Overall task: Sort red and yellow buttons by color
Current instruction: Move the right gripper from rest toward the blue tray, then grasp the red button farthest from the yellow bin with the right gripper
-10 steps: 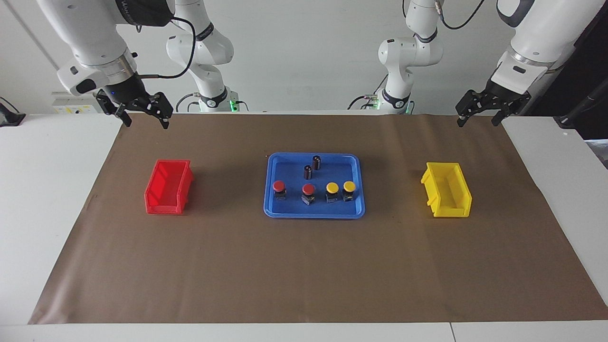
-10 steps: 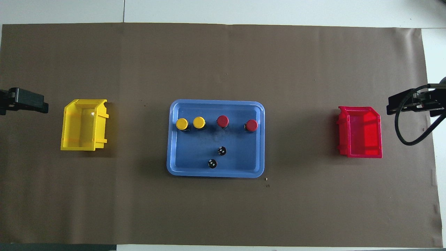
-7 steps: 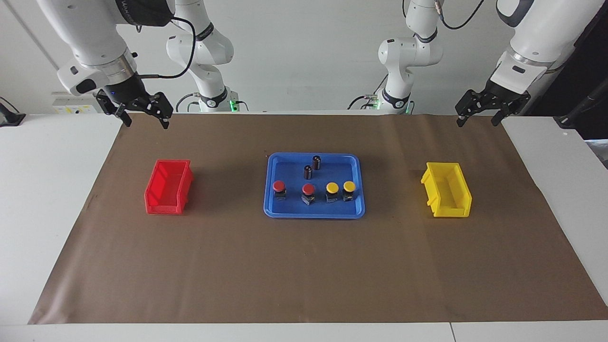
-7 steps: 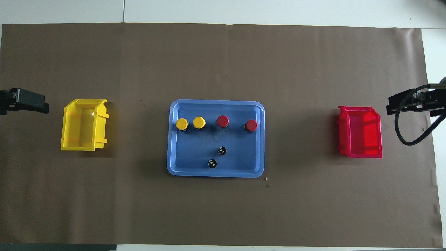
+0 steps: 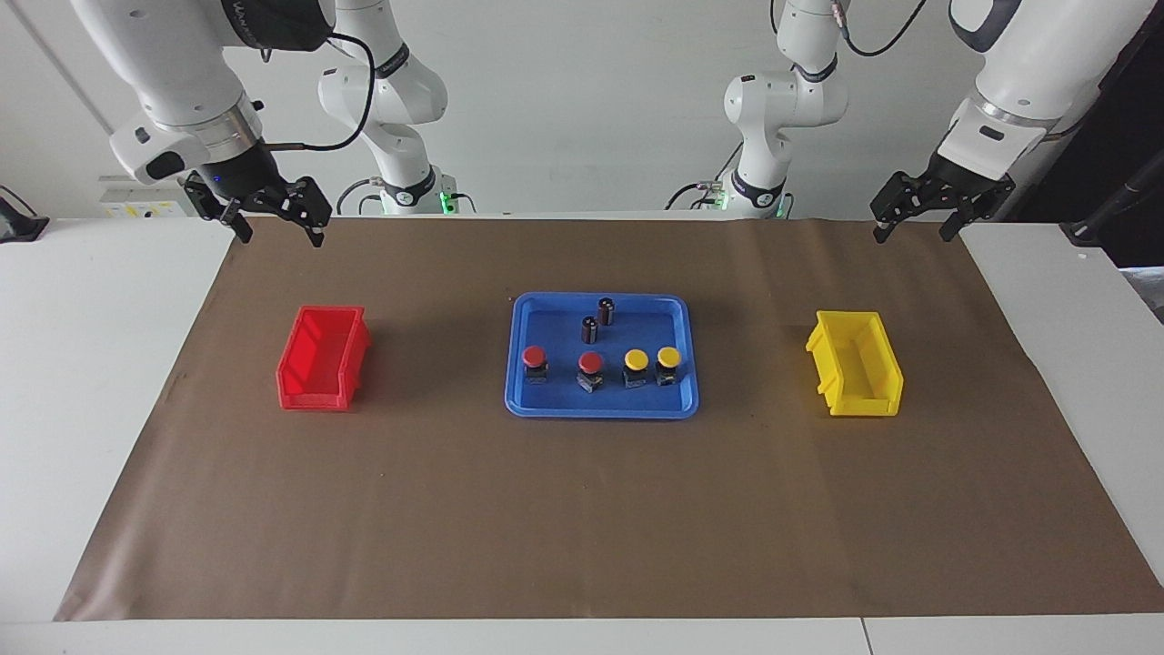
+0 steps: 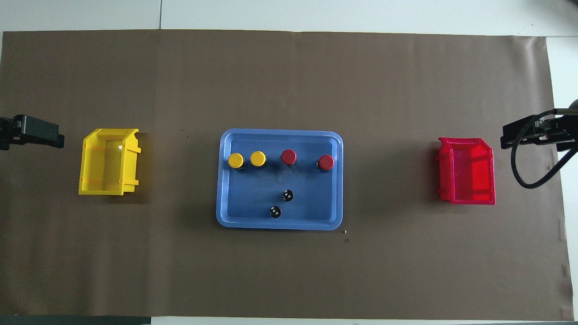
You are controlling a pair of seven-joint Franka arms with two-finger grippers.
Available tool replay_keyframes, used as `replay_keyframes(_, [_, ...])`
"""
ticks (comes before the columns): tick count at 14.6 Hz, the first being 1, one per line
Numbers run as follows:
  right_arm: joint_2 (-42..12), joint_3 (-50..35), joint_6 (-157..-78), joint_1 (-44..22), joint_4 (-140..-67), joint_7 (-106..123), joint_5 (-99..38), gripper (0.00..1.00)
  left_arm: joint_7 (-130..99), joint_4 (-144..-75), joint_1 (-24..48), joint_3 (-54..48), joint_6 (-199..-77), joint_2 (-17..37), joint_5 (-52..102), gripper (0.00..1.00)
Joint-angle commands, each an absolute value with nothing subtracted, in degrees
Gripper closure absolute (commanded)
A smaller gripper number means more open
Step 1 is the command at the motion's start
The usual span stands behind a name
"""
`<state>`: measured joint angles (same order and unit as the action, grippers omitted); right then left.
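Hovering: left gripper (image 5: 913, 224) fingers wide; right gripper (image 5: 271, 225) fingers wide | overhead view: only tips | buttons (image 5: 591, 363): tray (image 5: 601, 408)

White table (image 5: 109, 382), brown paper sheet (image 5: 582, 509) over it. On sheet: blue tray (image 5: 523, 400) dead center, red bin (image 5: 320, 357) 9 o'clock, yellow bin (image 5: 857, 364) 3 o'clock in facing view.

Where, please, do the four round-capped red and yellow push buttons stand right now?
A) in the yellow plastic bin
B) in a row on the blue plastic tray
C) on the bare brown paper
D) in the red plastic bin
B: the two red push buttons and two yellow push buttons all stand in a row on the blue plastic tray, and neither bin holds a button.
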<state>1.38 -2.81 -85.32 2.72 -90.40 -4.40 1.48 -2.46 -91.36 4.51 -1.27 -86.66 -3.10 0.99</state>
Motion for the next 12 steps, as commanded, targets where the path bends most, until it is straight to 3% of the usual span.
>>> replay_keyframes(1, [0.4, -3.1, -85.3, 3.1, -88.4, -3.4, 0.7, 0.0, -1.9, -94.4, 4.1, -1.3, -86.3, -5.7, 1.5, 0.0])
replay_keyframes(4, [-2.0, -7.2, -85.7, 2.9, -86.0, -4.7, 0.6, 0.0, -1.2, -95.2, 4.0, -1.3, -87.1, -5.7, 1.5, 0.0])
replay_keyframes(6, [-7.2, -13.5, -88.4, 2.2, -82.9, -14.8, 1.1, 0.0, -1.2, -95.8, 4.0, -1.3, -87.5, -6.2, 1.5, 0.0])
replay_keyframes(9, [-18.2, -16.0, -96.4, -6.6, -77.9, -29.6, 4.1, 0.0, -1.2, -96.8, 4.0, -1.1, -87.7, -6.6, 1.5, 0.0])
replay_keyframes(12, [-22.5, -16.0, -106.9, -12.5, -80.9, -36.6, 6.0, 0.0, -1.5, -97.6, 4.0, -1.1, -87.6, -7.0, 1.5, 0.0])
